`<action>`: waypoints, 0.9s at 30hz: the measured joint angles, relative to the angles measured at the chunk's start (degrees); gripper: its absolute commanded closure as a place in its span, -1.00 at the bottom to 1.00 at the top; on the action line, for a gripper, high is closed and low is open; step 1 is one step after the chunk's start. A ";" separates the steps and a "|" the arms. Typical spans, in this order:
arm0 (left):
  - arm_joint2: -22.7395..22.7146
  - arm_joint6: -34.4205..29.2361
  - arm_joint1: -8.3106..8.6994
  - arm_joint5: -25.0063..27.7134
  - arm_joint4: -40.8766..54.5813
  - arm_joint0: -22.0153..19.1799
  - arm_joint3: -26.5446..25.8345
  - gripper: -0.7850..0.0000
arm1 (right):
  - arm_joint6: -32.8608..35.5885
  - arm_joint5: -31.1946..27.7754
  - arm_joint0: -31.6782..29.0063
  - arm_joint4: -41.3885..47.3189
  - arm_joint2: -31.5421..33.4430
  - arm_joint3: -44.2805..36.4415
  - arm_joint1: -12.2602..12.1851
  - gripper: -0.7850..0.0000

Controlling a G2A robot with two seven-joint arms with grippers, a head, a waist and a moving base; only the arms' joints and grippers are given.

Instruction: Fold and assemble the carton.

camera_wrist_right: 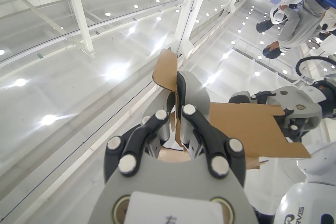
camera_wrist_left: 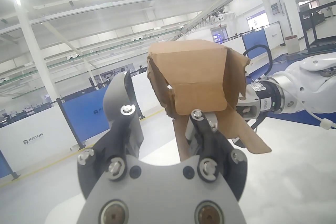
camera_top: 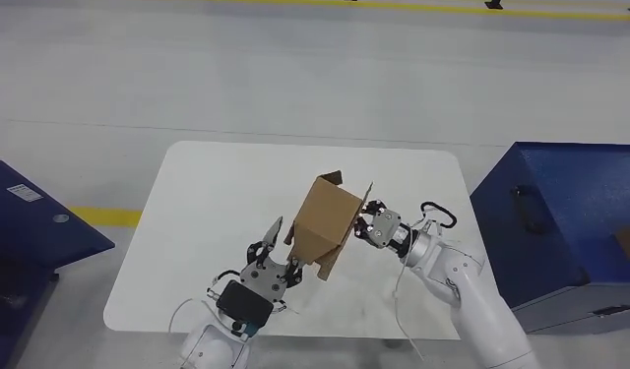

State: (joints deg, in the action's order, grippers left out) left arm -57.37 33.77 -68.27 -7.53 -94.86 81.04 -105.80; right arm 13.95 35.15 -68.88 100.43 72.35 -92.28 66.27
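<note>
Over the middle of the white rounded worktop (camera_top: 217,192) we saw the brown corrugated cardboard carton (camera_top: 325,221) held off the surface, tilted, with its flaps loose. The right gripper (camera_top: 366,223), at the carton's 3 o'clock, pinched a wall edge between its fingers. The left gripper (camera_top: 283,233), at 7 o'clock, had its fingers spread, one against a lower flap. We judged the carton light and easily creased, best gripped on wall edges near the folds.

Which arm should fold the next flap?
Probably left. The left gripper is open beside the carton and its loose flaps; the right gripper is shut on it, holding it up.
</note>
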 measured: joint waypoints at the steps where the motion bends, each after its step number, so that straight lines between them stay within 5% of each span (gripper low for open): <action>1: 0.01 0.00 -0.05 0.07 -0.07 0.02 0.09 -0.17 | -0.22 0.15 0.06 0.50 0.05 0.01 0.04 1.00; 15: -0.24 0.15 -0.72 0.64 -1.45 0.01 0.43 -0.43 | -2.98 0.18 0.38 2.05 -0.03 -1.07 0.47 1.00; 23: -0.98 -0.05 -1.00 0.21 -2.05 0.32 -1.03 -0.27 | -1.93 -0.29 -0.12 -0.54 -1.22 -1.61 0.72 1.00; 27: -1.67 0.45 -1.11 0.00 -1.31 0.88 -1.92 0.04 | -1.87 -0.61 -0.18 -1.76 -1.38 -1.75 0.80 1.00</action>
State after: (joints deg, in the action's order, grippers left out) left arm -59.04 34.22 -69.38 -7.53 -96.17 81.92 -107.71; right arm 12.08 34.54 -69.06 98.67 70.97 -94.03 67.07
